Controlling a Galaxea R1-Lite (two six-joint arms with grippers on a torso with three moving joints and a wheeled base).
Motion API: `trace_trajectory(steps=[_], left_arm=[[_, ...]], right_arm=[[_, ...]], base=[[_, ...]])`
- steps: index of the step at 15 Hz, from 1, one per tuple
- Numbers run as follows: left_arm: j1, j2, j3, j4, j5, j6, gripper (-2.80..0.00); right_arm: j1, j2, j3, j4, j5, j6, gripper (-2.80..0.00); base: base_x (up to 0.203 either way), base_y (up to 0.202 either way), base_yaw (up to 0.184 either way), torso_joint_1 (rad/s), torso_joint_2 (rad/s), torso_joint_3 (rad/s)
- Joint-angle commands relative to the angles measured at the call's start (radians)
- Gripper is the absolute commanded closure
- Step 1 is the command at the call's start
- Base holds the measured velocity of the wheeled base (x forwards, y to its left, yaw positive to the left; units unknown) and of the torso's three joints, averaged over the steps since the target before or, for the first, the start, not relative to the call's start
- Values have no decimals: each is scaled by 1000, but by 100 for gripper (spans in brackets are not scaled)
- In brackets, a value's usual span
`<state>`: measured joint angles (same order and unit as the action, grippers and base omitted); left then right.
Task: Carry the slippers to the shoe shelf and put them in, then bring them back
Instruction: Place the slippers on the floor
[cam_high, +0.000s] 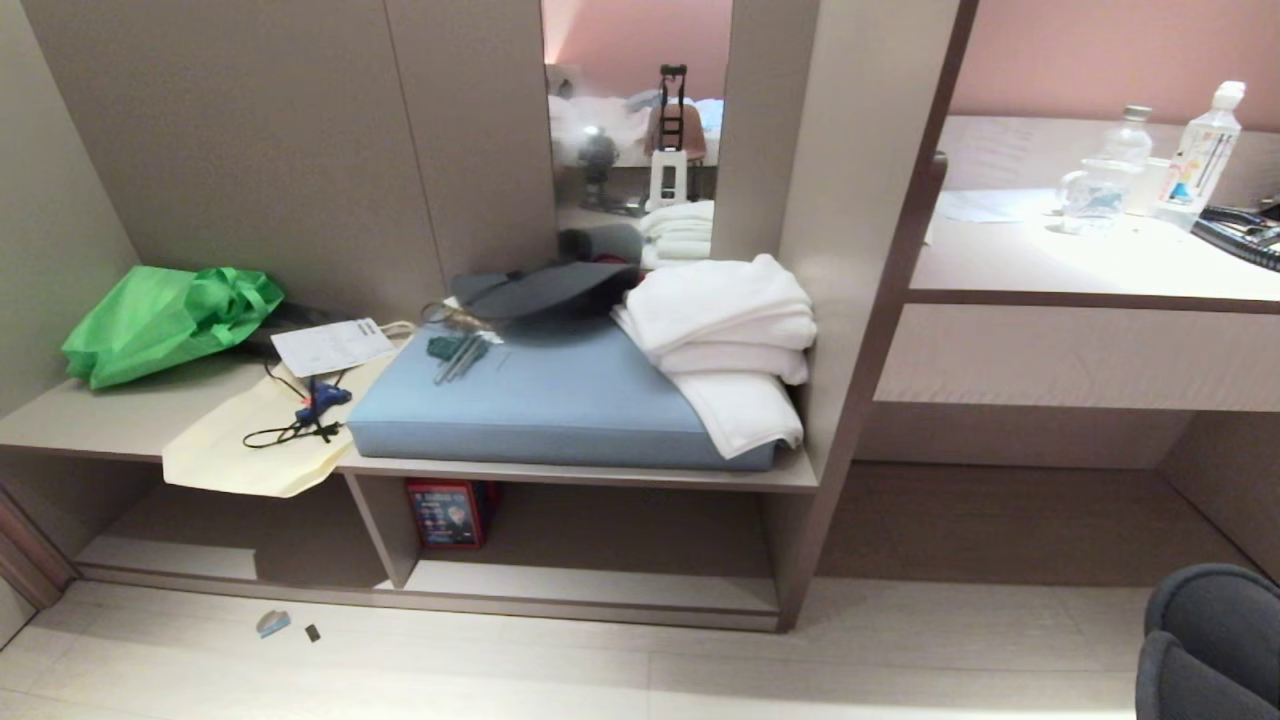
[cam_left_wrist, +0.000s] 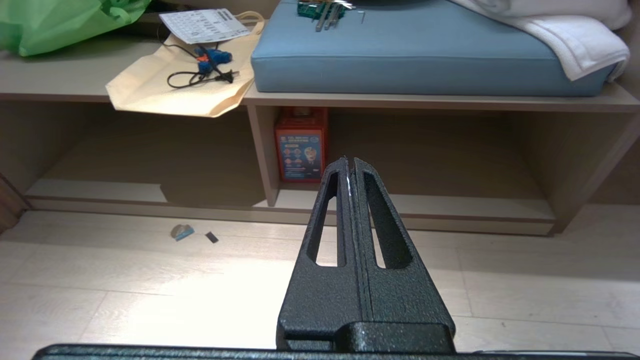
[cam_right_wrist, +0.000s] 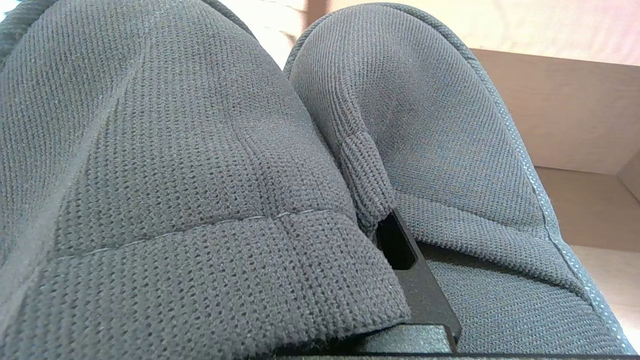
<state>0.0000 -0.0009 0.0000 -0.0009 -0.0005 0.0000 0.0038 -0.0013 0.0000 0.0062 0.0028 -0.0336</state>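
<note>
Low down, shoe shelf (cam_high: 590, 580) is sitting w/ a red box inside while right gripper (cam_right_wrist: 400, 250), jaws clamping slippers (cam_right_wrist: 200, 175), is well clear of divider; left gripper (cam_left_wrist: 351, 162) is idling, pinched together.

Open room across the right bay of the shoe shelf (cam_high: 600, 585), floor to underside of the bench. Red box (cam_high: 447, 512) upright at its back left corner, against the divider (cam_high: 385, 530). Left bay clear too.

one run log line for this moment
right gripper: shut on slippers | left gripper: shut, empty | shoe shelf: no slippers inside
</note>
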Motion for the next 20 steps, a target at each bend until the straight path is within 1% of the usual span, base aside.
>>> trace_trajectory(steps=[1,7,9,11,20], left_arm=[[0,1,0,-1,0,0,0],[0,1,0,-1,-1,0,0],[0,1,0,-1,-1,0,0],[0,1,0,-1,-1,0,0],[0,1,0,-1,-1,0,0]], right_arm=[[1,0,0,0,0,0,0],[1,0,0,0,0,4,0],[1,0,0,0,0,6,0],[1,0,0,0,-2,29,0],[1,0,1,0,-3,24,0]], base=[[0,-195,2,2,2,5],[0,-195,3,2,2,3],[0,-103,3,4,3,1],[0,0,0,0,0,0],[0,0,0,0,0,0]])
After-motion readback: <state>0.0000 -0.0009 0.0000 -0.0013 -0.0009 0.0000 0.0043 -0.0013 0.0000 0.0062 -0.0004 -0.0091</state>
